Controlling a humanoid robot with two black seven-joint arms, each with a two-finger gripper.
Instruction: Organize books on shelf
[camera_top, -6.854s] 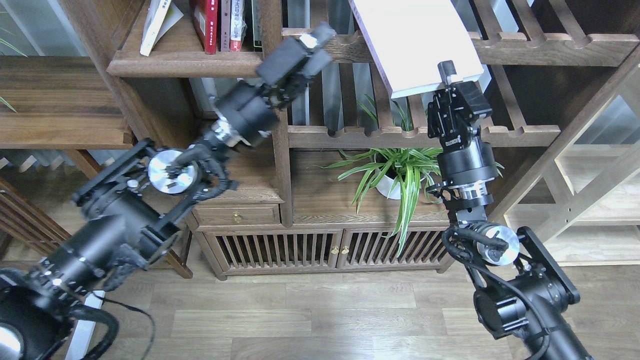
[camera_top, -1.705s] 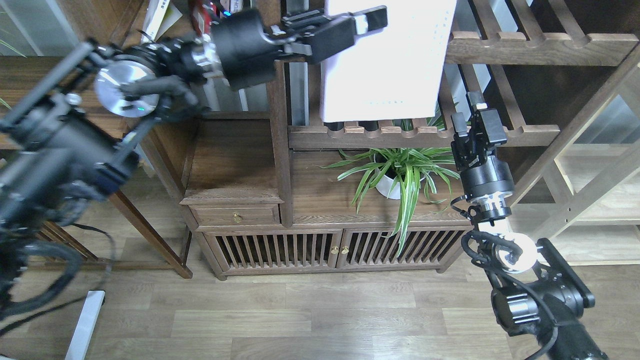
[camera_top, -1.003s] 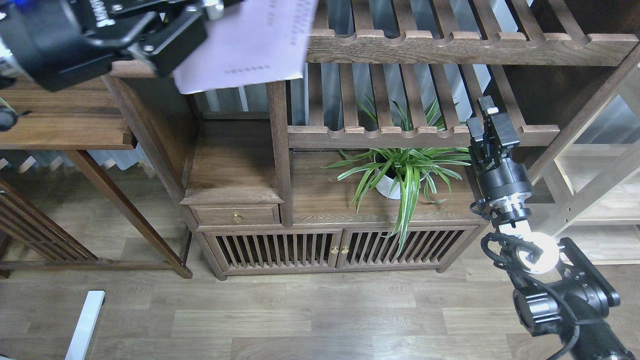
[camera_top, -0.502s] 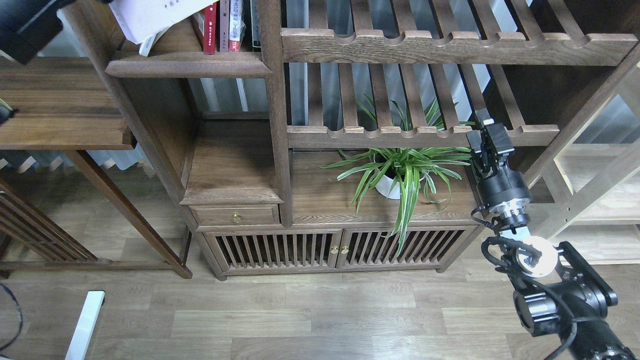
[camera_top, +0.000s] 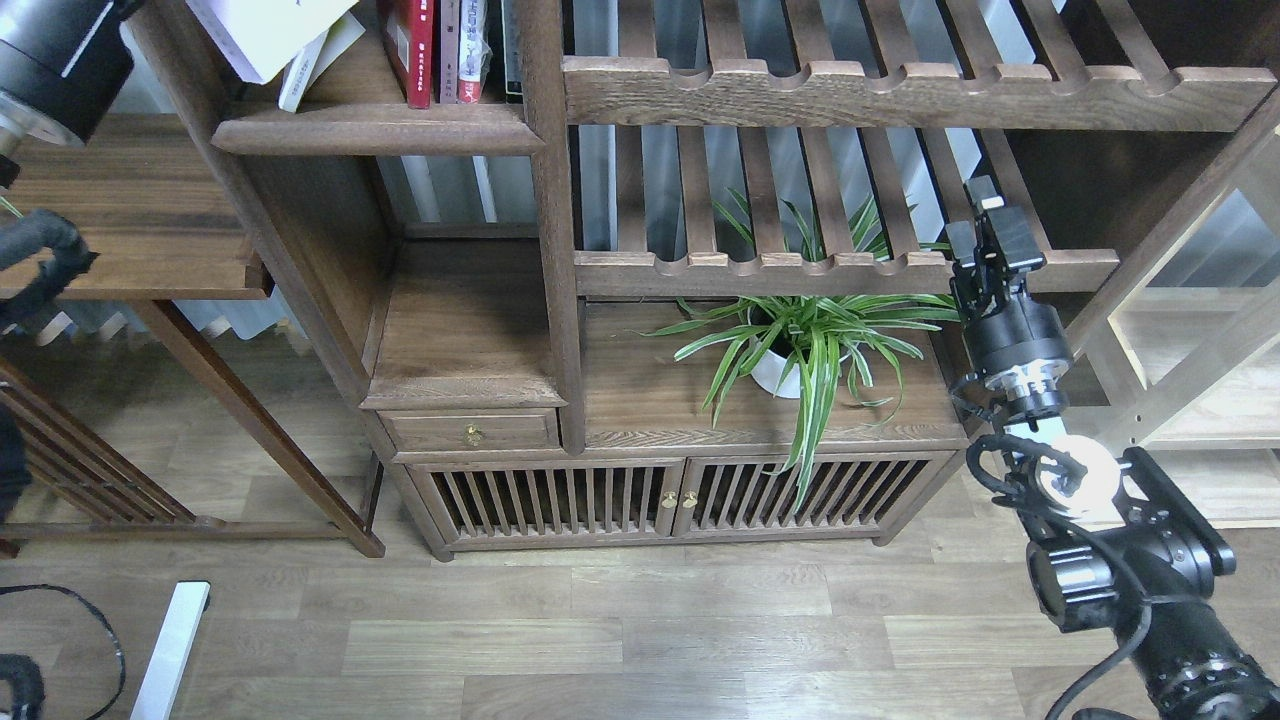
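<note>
The shelf (camera_top: 370, 130) is the dark-brown board with a moulded edge at the top left. A dark red book (camera_top: 415, 50) stands upright on it beside a few other spines (camera_top: 465, 45). A white book (camera_top: 265, 30) hangs tilted over the shelf's left end, its top cut off by the frame. Under it leans a thin pale book (camera_top: 312, 62). Only a thick black segment of my left arm (camera_top: 55, 60) shows; its gripper is out of view above the frame. My right gripper (camera_top: 990, 225) points up in front of the lower slatted rack, holds nothing, and has its two fingers standing open.
Two slatted scalloped racks (camera_top: 900, 95) (camera_top: 800, 268) fill the middle. A potted spider plant (camera_top: 800, 350) stands on the low cabinet (camera_top: 650, 400) with a drawer (camera_top: 470, 432). A dark side table (camera_top: 120, 220) is at left, pale shelving (camera_top: 1200, 400) at right.
The white book passed from my right gripper to my left and travelled left to the shelf. My left gripper has risen out of view. My right arm dropped away to the right.
</note>
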